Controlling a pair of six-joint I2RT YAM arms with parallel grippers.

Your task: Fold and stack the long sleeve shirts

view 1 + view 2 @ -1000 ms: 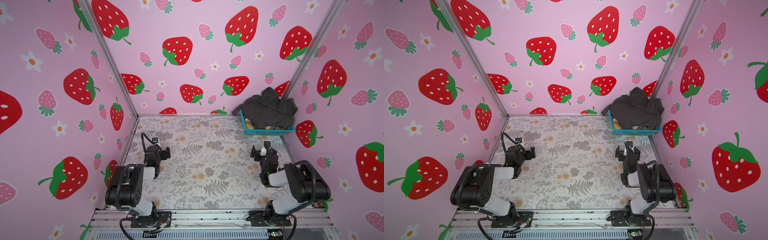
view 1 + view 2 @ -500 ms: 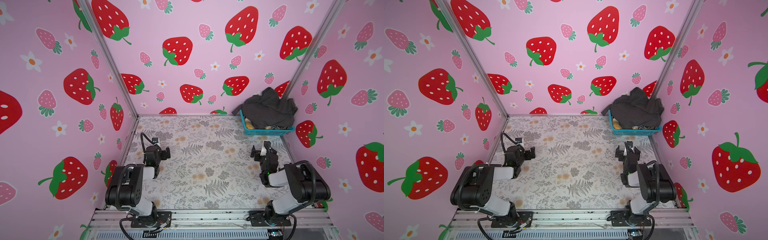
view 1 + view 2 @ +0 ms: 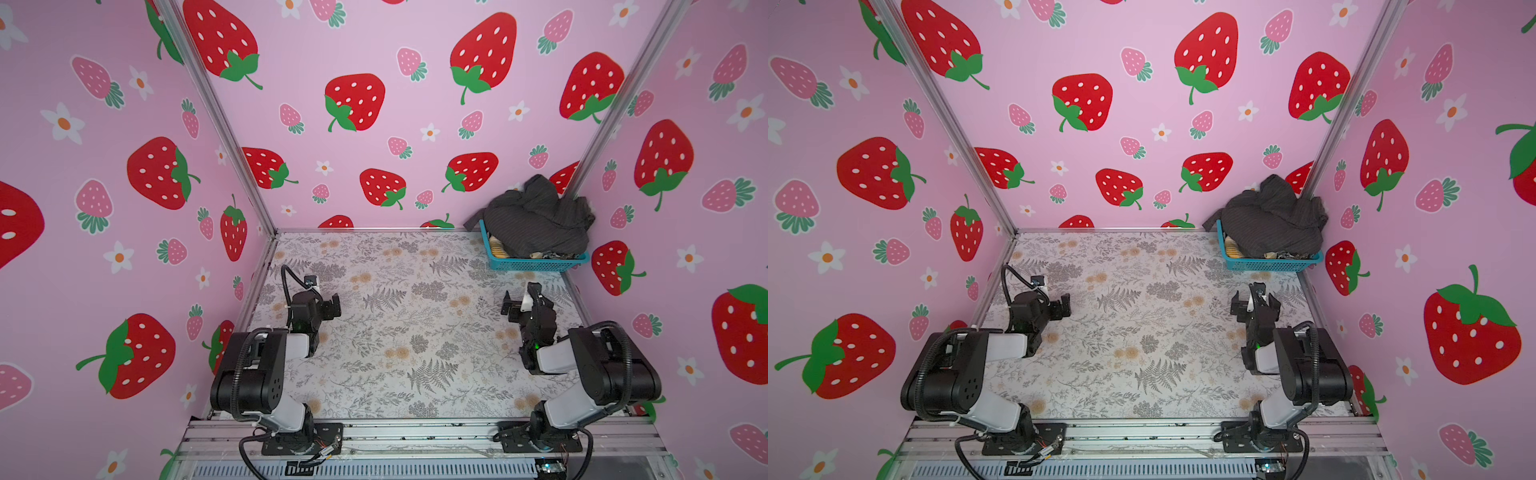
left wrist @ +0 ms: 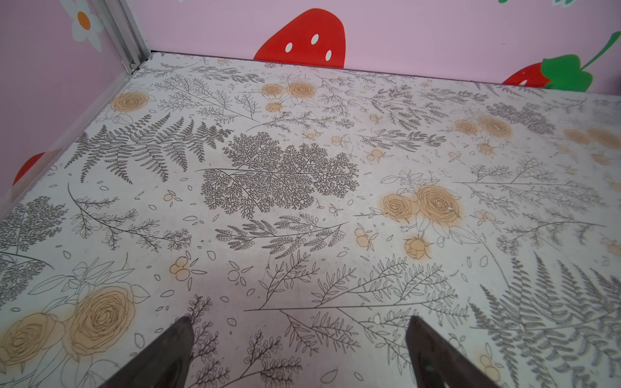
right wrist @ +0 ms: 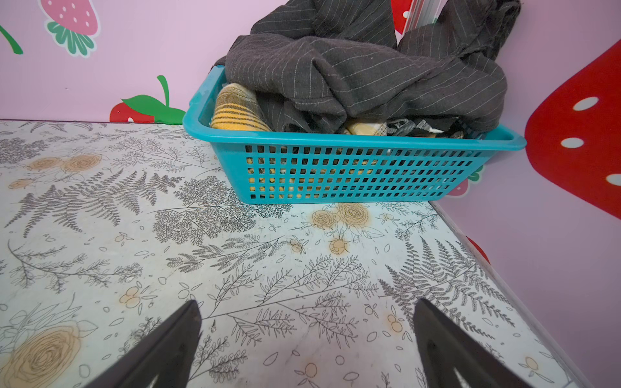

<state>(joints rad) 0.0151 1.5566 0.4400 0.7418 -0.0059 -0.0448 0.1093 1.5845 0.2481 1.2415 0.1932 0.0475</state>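
Charcoal shirt (image 5: 369, 74) heaping over basket (image 5: 353, 141), hiding most of yellow shirt (image 5: 235, 111), check shirt (image 5: 406, 126). Left gripper (image 4: 299, 319), right gripper (image 5: 307, 302) gaping empty, mostly cut off in wrist views.

Dark shirt (image 3: 1273, 224) heaps over the basket (image 3: 1266, 264); right gripper (image 3: 1254, 301) near it, left gripper (image 3: 1062, 308) farther, both jaws spread.

No readable text, label, brand, number or sign anywhere in view.

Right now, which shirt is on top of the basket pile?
The dark charcoal pinstriped cloth shirt; the mustard-yellow plaid shirt and black-white check shirt lie beneath it.
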